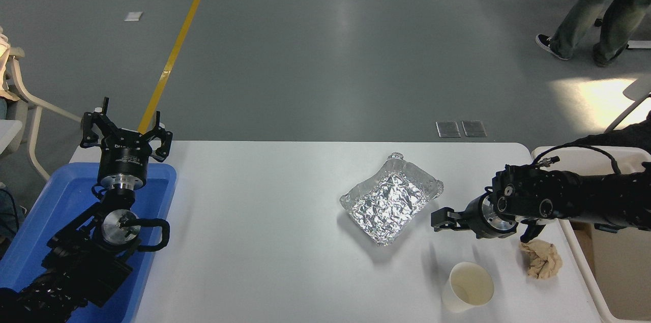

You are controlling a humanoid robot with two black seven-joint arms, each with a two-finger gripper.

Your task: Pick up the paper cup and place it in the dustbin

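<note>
Cup point(468, 286) upright on tabletop point(264, 221), near edge, right of centre; not yet taken.

Thin paper, empty so far as the cream inside shows: judged very light, soft-walled, easily crushed or tipped by a sideways knock. Best hold looks to be across the upper wall just under the rolled rim, where it is stiffest, with gentle pressure. Right claw point(438, 219) hangs above and behind the cup, apart from it, holding nothing; its fingers are spread. Paper wad point(542, 259) lies just right of the cup, foil tray point(389, 201) behind. Bin point(590, 257) stands at the tabletop's right edge. Left claw point(124, 132) is parked open over the blue tray point(46, 221).
</note>
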